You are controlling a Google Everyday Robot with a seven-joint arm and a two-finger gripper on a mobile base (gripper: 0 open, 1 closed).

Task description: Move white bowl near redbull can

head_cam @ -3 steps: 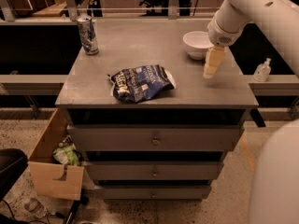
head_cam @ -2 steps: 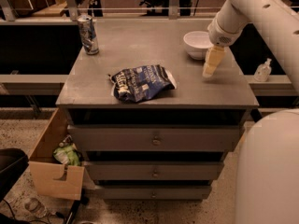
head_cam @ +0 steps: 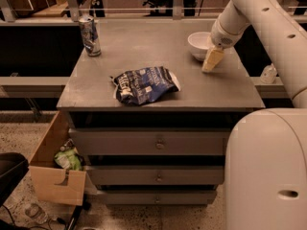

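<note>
Barely anything has shifted on your table [head_cam: 158, 51]. The arm [head_cam: 249, 13] edges slightly left. The white bowl [head_cam: 197, 44] sits unmoved at the back right, well apart from the redbull can [head_cam: 89, 35] at the back left. Your pincer [head_cam: 212, 60] hangs just beside the bowl; whether it is spread or pressed together cannot be told. The carry has not begun.

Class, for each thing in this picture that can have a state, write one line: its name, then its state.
white bowl: upright, resting at back right, not lifted.
redbull can: upright, at back left corner.
snack bag: crumpled, lying at front middle.
claw: pointing down at the bowl's right side; contact unclear.
drawers: all shut.
cardboard box: open, on the floor at left.
</note>
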